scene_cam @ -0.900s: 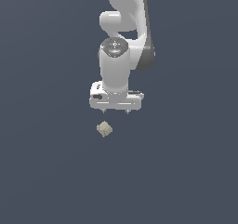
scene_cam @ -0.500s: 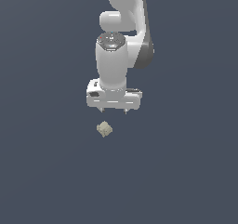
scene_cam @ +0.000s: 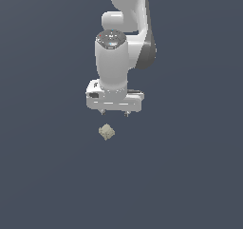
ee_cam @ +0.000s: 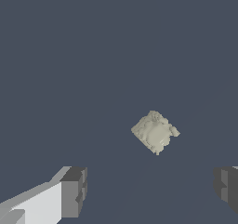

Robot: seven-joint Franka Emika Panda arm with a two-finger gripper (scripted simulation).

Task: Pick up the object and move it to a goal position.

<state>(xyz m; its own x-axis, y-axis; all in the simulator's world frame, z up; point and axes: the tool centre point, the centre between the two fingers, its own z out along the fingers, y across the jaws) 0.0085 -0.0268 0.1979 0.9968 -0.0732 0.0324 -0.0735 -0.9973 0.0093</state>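
Observation:
The object [scene_cam: 107, 132] is a tiny pale beige lumpy chunk lying on the dark grey floor. It also shows in the wrist view [ee_cam: 155, 132]. My white gripper [scene_cam: 114, 113] hangs above and behind it, a little toward the exterior view's right, not touching it. Its two dark fingertips [ee_cam: 74, 192] stand wide apart in the wrist view, so the gripper [ee_cam: 151, 188] is open and empty. The object lies ahead of the gap between the fingers.
The dark grey floor [scene_cam: 190, 185] spreads flat around the object. The white arm [scene_cam: 124, 28] rises behind the gripper.
The gripper has shifted toward the exterior view's left, closer to the object, with the arm's upper part leaning over. The object has not moved.

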